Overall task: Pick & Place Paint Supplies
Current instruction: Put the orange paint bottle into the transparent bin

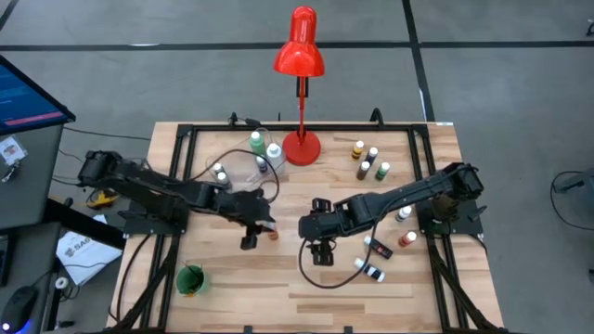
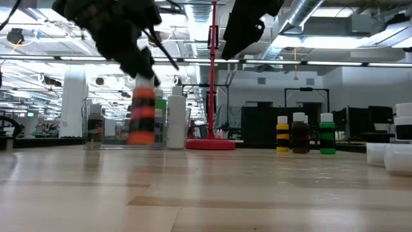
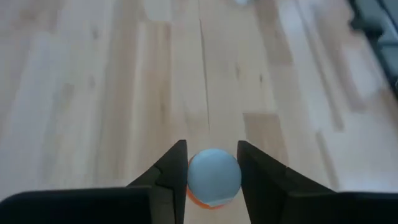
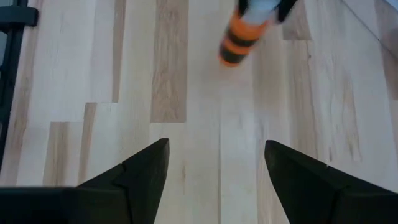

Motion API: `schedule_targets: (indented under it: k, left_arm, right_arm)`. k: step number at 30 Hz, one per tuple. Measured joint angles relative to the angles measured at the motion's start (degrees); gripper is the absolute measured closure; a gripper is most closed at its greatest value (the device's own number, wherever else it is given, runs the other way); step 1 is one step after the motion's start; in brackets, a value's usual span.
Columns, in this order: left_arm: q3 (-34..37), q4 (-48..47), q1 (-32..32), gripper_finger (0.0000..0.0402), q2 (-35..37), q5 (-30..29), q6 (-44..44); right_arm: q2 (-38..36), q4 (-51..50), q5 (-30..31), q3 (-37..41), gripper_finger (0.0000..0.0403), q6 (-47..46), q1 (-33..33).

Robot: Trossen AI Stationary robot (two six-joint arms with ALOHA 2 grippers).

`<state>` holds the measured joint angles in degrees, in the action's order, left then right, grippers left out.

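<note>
My left gripper (image 1: 266, 227) is shut on a small orange paint bottle (image 2: 141, 119) with dark bands and a white cap, left of the table's middle. The right wrist view shows the same bottle (image 4: 238, 40) hanging under those fingers. Near the table's middle my right gripper (image 1: 321, 250) stands open above bare wood, with nothing between its fingers (image 4: 146, 168). More small bottles (image 1: 368, 160) stand upright on their bases at the back right. Others lie or stand at the right (image 1: 371, 269). My left gripper pinches the bottle's white cap (image 3: 213, 174) between its two fingers, one on each side. The fingers slant down from the table's left side. The bottle hangs below them, nearly upright, its orange body (image 2: 141, 125) clear of the table.
A tall red desk lamp (image 1: 301, 144) stands at the back middle. Left of it is a clear container (image 1: 243, 173) with green and white bottles (image 1: 258, 144) beside it. A green cup (image 1: 190, 278) sits near the front left. Bare wood lies along the near edge.
</note>
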<state>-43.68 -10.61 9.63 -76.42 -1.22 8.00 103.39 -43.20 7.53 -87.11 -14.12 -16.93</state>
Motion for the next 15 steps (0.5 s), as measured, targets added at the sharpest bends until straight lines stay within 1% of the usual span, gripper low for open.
schedule_targets:
  k: [2,5,11,13,15]
  left_arm:
    - [0.0,0.12,-0.02,0.03,2.9,-1.59,1.36]
    - [0.0,0.29,-0.07,0.03,8.63,-6.96,2.85]
    - [0.0,0.05,-1.56,0.0301,21.36,-26.27,2.25]
    - [-0.02,-1.31,-3.0,0.0301,24.64,-30.8,1.27]
    - [-0.02,-4.17,-4.87,0.0301,27.14,-34.0,1.26]
  right_arm:
    - [0.0,-0.5,0.0,0.0,0.0143,-0.12,-0.39]
    - [0.0,-1.19,0.0,0.0,0.0143,-0.83,-0.76]
    - [0.0,-1.36,0.0,0.0,0.0143,-1.08,-1.05]
    - [0.0,-1.38,-0.02,0.0,0.0143,-1.55,-1.07]
    - [0.0,-1.36,0.0,0.0,0.0143,-2.06,-1.07]
